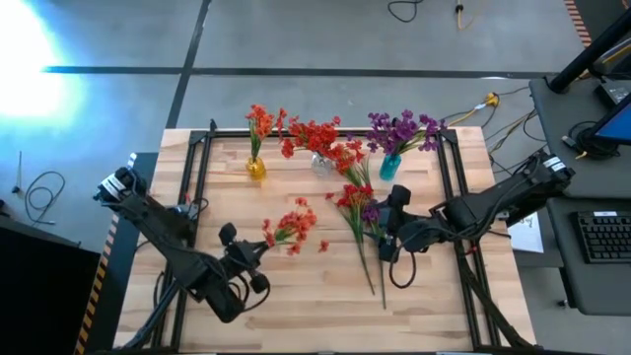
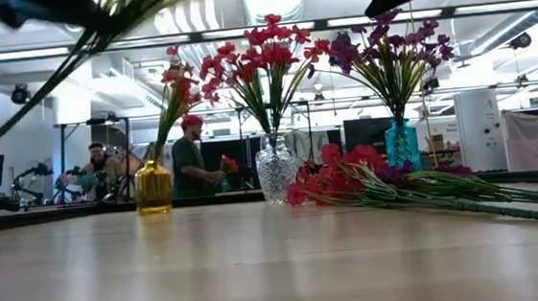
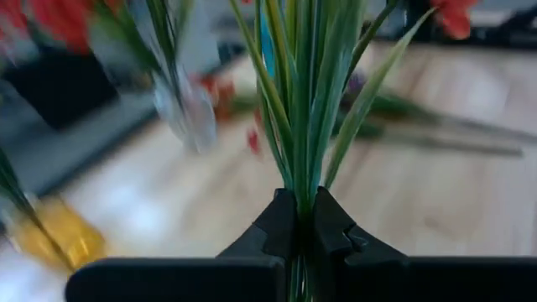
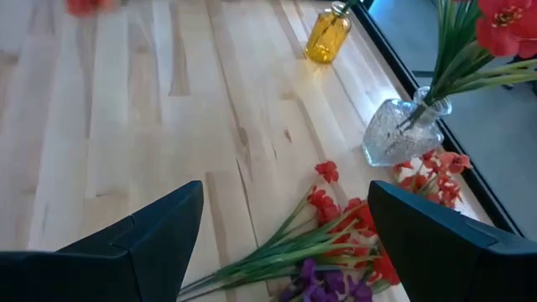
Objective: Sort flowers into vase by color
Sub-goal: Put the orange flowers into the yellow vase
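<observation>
Three vases stand at the table's far edge: a yellow vase (image 1: 255, 169) with orange-red flowers, a clear vase (image 1: 321, 164) with red flowers, and a teal vase (image 1: 390, 167) with purple flowers. My left gripper (image 1: 258, 252) is shut on an orange-red sprig (image 1: 291, 229) at the table's near left. A bunch of red and purple flowers (image 1: 361, 222) lies flat on the table, right of the middle. My right gripper (image 1: 386, 225) hangs open above that bunch (image 4: 336, 239) and touches nothing. My left gripper pinches the sprig's bundle of thin green stems (image 3: 300, 197) between its two fingers. The fingers lie across the stems. In the low view the stems (image 2: 48, 86) slant through the air, clear of the table. The leaves and blossoms stand out past the fingers.
A black frame (image 1: 202, 148) runs along the table's edges. In the low view the three vases (image 2: 276, 169) stand in a row at the back, with people in the room behind them. Bare wood (image 1: 306, 296) lies at the table's near side.
</observation>
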